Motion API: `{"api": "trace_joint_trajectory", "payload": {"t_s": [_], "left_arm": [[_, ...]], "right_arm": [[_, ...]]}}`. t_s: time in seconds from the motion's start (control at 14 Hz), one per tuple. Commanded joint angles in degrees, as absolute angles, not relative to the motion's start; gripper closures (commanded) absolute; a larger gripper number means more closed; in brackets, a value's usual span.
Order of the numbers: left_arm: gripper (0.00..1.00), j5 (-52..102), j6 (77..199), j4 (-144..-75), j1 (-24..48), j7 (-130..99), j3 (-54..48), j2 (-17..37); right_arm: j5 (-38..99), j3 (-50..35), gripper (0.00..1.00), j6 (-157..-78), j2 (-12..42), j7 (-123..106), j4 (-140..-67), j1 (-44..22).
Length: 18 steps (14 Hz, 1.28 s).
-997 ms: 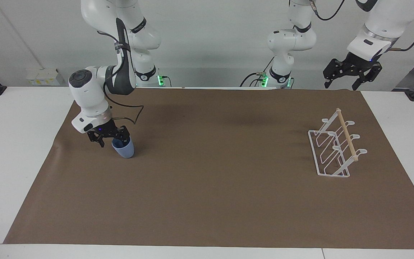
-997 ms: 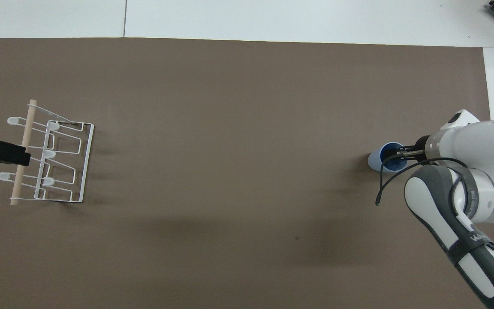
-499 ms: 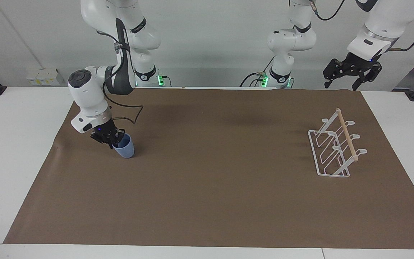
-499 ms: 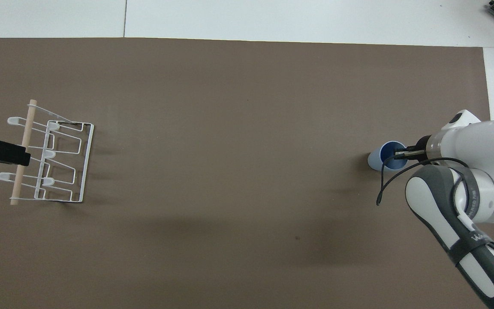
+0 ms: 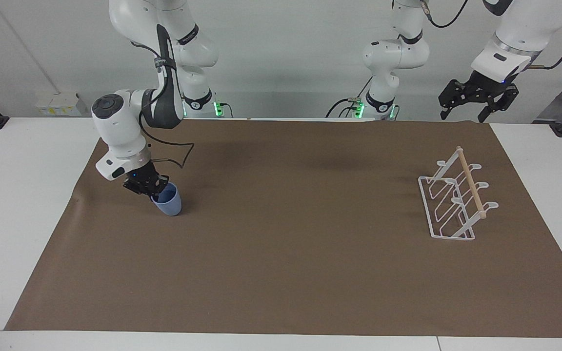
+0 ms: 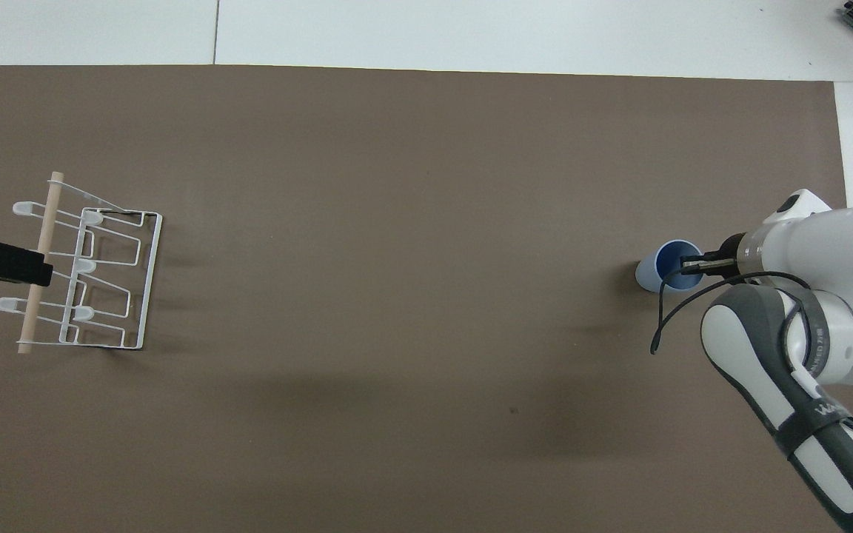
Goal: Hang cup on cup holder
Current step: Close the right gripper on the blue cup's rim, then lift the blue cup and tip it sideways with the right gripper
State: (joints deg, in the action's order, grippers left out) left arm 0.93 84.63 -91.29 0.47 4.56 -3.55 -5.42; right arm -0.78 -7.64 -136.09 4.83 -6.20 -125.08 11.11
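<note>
Both robot arms are mostly shiny white, with round, fat parts joined one after another like big beads. Thin black rings go around the joints. The right arm has a dark grey band on one part, with white letters on it that are too small to read, and a round grey cap at its wrist. A thin black cable loops out from that arm. The left arm has a silver ring near its end and black cables running along it. Each arm ends in a black gripper made of small bars and links: the right gripper and the left gripper. Little green lights glow at the arms' bases.
</note>
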Motion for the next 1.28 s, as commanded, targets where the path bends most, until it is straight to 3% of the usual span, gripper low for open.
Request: {"api": "trace_joint_trajectory", "payload": {"t_s": [0.0, 0.5, 1.21], "left_arm": [[0.00, 1.32, 84.38, -92.90, 0.35, 4.66, -3.43, -6.94], [0.00, 1.32, 84.46, -92.90, 0.26, 4.66, -3.43, -6.94], [0.00, 1.32, 84.46, -92.90, 0.26, 4.66, -3.43, -6.94]], "right_arm": [[-0.62, -8.09, 1.00, -137.11, 4.75, -7.38, -125.77, 12.30], [-0.70, -8.00, 1.00, -135.71, 5.19, -7.56, -123.05, 12.74], [-1.49, -8.09, 1.00, -117.52, 4.83, -7.56, -107.68, 11.78]]}}
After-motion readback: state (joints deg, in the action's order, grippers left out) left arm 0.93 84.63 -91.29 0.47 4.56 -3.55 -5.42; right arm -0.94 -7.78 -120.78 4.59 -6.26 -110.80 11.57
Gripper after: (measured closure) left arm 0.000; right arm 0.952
